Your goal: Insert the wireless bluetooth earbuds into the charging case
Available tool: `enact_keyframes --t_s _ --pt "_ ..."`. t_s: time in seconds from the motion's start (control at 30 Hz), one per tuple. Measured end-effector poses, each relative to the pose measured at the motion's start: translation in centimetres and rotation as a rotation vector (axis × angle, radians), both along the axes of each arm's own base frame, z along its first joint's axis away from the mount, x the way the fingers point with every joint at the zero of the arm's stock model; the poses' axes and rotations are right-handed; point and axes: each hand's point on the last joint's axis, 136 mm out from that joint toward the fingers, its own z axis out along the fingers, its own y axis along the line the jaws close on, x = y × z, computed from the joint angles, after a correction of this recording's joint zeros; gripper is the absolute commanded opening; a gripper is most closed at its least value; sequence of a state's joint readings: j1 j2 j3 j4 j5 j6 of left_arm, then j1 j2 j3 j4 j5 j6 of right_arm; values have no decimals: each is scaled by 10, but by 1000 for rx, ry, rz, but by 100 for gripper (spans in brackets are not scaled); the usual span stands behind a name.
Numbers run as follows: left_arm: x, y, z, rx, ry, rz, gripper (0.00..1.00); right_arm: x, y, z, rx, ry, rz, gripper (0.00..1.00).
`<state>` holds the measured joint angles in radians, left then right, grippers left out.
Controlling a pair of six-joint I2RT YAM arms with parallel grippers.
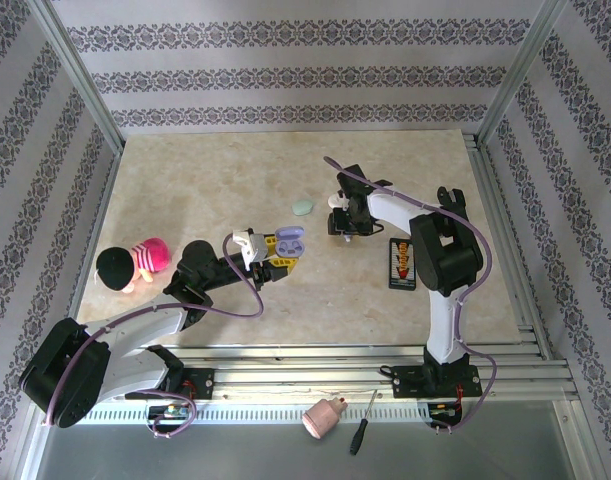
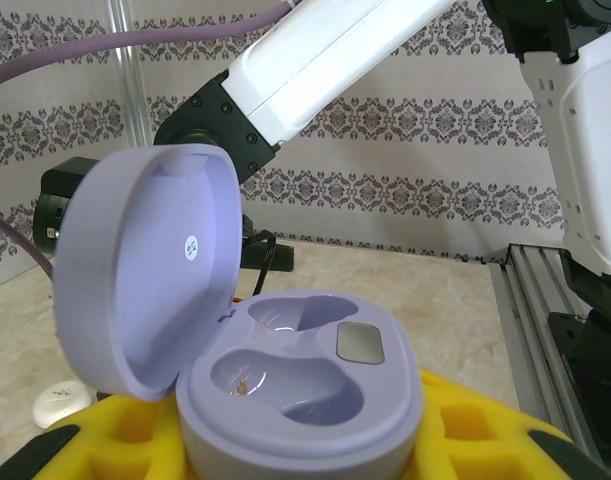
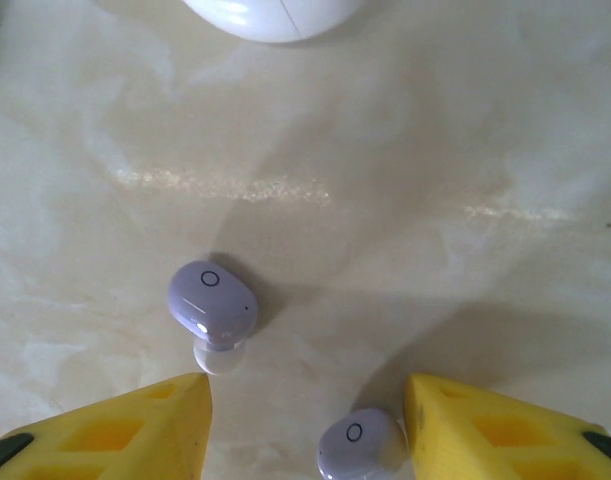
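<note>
My left gripper [image 1: 283,252] is shut on the lilac charging case [image 2: 300,390], whose body sits between the yellow fingers [image 2: 480,425]. Its lid [image 2: 145,270] stands open and both sockets are empty. The same case [image 1: 291,238] lies left of centre in the top view. Two lilac earbuds lie on the marble table: one [image 3: 213,300] just ahead of the left finger, the other [image 3: 357,442] between the fingers, close to the right finger [image 3: 495,430]. My right gripper [image 3: 305,430] hangs open over them, right of the case [image 1: 337,226].
A mint green case [image 1: 302,207] lies behind the lilac one, and a white case [image 3: 270,12] sits just beyond the earbuds. A pink doll with a black hat [image 1: 135,262] is at the left. A black card [image 1: 402,262] lies at the right.
</note>
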<state>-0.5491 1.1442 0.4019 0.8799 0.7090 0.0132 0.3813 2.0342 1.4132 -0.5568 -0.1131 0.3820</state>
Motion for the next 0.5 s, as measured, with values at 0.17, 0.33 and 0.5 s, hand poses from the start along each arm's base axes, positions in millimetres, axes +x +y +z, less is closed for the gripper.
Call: enact_keyframes --t_s 0.17,0.33,0.5 --pt "1 0 0 2 -5 7 32 1 1 1 19 0 11 52" --pt "1 0 -1 4 -3 7 32 7 1 4 59 -9 4 51" --pt "2 0 -2 6 -1 7 32 10 -1 5 60 -20 6 52"
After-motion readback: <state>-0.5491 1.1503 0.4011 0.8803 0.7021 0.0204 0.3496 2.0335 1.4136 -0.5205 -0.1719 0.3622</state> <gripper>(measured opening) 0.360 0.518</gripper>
